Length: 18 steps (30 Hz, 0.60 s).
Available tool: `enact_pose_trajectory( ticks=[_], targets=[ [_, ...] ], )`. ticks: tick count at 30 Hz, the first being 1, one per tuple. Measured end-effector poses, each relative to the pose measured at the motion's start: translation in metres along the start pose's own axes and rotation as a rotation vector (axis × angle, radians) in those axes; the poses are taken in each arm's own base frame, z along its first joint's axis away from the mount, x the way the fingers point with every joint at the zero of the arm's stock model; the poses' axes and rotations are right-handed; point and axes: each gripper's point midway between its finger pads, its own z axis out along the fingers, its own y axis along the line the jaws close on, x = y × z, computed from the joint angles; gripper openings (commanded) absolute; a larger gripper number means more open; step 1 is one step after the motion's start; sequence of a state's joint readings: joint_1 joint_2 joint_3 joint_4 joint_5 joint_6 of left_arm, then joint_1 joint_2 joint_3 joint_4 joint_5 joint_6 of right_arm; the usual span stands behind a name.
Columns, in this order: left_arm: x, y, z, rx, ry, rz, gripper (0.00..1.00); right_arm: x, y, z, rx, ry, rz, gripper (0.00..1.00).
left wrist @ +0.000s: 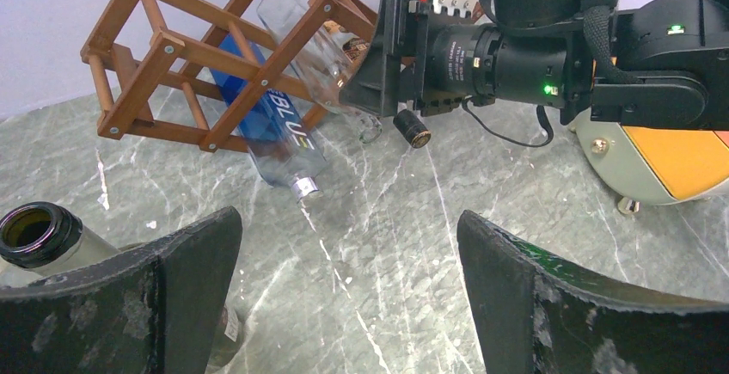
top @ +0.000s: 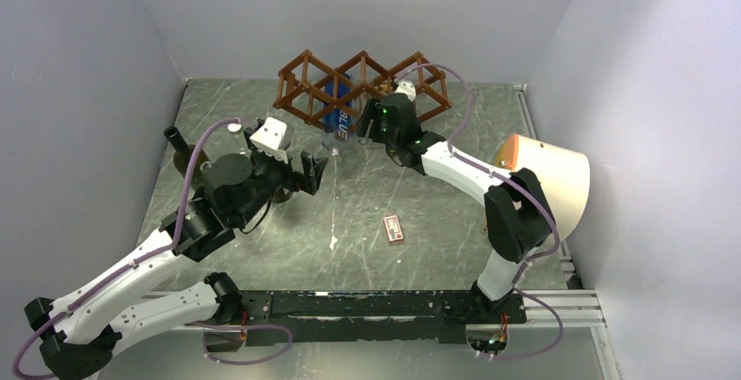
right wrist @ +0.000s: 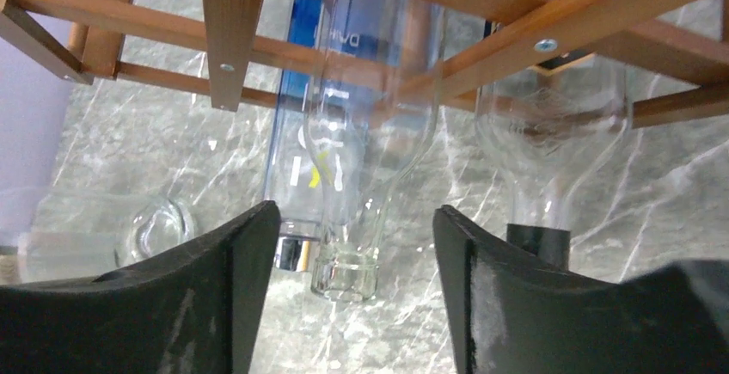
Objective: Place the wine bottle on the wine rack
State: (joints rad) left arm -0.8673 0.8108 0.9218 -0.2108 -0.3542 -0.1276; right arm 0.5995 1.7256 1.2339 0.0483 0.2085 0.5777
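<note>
The reddish-brown wine rack stands at the back centre, and also shows in the left wrist view. A blue bottle and a clear bottle lie tilted in its cells, necks pointing down toward the table. My right gripper is open, its fingers either side of the clear bottle's neck without touching it. A second clear bottle with a black cap lies in the cell to the right. My left gripper is open and empty above the table. A dark green bottle stands to its left.
A small card box lies on the marble table. A white and orange dome-shaped object sits at the right by my right arm. A clear glass item rests on the table below the rack. Grey walls enclose the table.
</note>
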Motion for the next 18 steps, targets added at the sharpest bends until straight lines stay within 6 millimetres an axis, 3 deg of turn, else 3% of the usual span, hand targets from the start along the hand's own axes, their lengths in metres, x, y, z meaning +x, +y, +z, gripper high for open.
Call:
enact_pose_trajectory(
  ticks=[10,18],
  targets=[
    [0.000,0.000,0.000,-0.001,0.001,0.000,0.99,0.028,0.001,0.011,-0.026,0.094,0.007,0.29],
    [0.001,0.000,0.000,-0.001,0.003,0.001,0.99,0.019,0.002,0.024,0.003,0.069,0.018,0.29]
  ],
)
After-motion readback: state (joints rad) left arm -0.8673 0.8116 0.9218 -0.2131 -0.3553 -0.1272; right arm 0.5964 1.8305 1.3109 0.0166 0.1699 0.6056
